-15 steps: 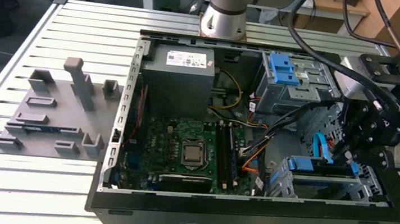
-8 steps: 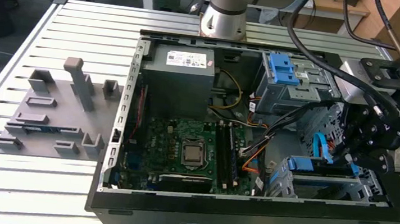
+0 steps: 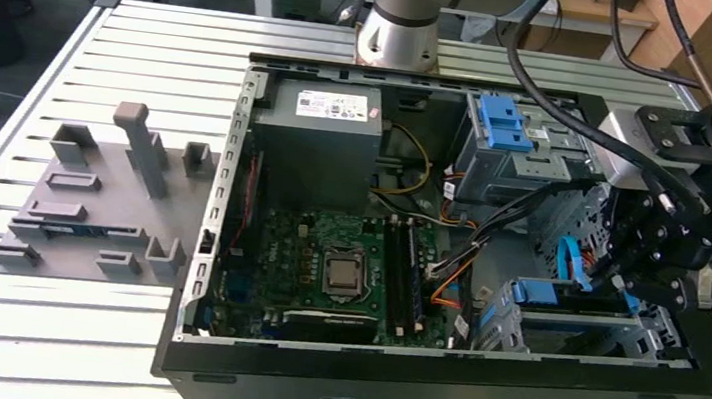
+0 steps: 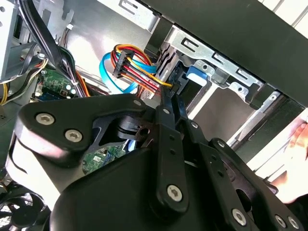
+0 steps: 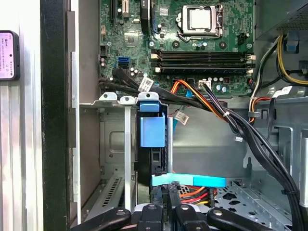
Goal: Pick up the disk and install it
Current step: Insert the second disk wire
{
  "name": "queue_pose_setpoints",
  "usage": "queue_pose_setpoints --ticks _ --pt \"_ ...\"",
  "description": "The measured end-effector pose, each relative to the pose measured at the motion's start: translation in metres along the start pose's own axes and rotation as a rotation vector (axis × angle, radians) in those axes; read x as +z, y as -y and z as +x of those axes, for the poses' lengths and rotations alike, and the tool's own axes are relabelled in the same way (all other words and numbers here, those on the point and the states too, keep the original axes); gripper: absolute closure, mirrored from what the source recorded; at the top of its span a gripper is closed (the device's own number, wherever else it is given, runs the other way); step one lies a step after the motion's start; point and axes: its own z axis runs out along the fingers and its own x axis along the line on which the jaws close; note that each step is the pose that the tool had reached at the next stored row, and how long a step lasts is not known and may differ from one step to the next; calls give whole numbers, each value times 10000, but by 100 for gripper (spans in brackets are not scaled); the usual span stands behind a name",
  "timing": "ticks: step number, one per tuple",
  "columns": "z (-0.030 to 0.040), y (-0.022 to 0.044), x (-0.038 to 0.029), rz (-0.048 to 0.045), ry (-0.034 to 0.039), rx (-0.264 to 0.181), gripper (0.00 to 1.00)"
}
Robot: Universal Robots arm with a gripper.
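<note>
The disk [image 5: 152, 131] stands on edge in the metal drive bay [image 5: 111, 144] at the front corner of the open computer case [image 3: 442, 391], and its blue carrier frame shows in the first wrist view. From the exterior view the disk [image 3: 560, 296] lies low at the right, and the second wrist view shows its blue tab [image 4: 197, 74]. My gripper [image 3: 613, 277] hangs just above that bay. In both wrist views its black fingers [image 5: 166, 192] are drawn together, gripper [image 4: 166, 98] shut, tips close to the disk's rear edge and the cable plug. Whether they touch the disk is unclear.
A light-blue data cable [image 5: 192, 181] and a red-yellow-black power bundle [image 4: 137, 67] cross right by the fingertips. A grey cage with a blue latch [image 3: 514, 137], the power supply [image 3: 324, 125] and the motherboard [image 3: 335, 268] fill the case. A grey fixture plate [image 3: 94, 205] lies at the exterior view's left.
</note>
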Motion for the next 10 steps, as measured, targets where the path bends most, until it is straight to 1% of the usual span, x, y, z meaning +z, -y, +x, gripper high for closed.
queue_pose_setpoints --ticks 3,7,8,10 --pt "2 -1 1 -1 49 1 84" --pt "2 -1 1 -1 51 2 84" --pt "3 -1 -11 -2 87 3 76" --pt "2 -1 -29 -5 96 3 76"
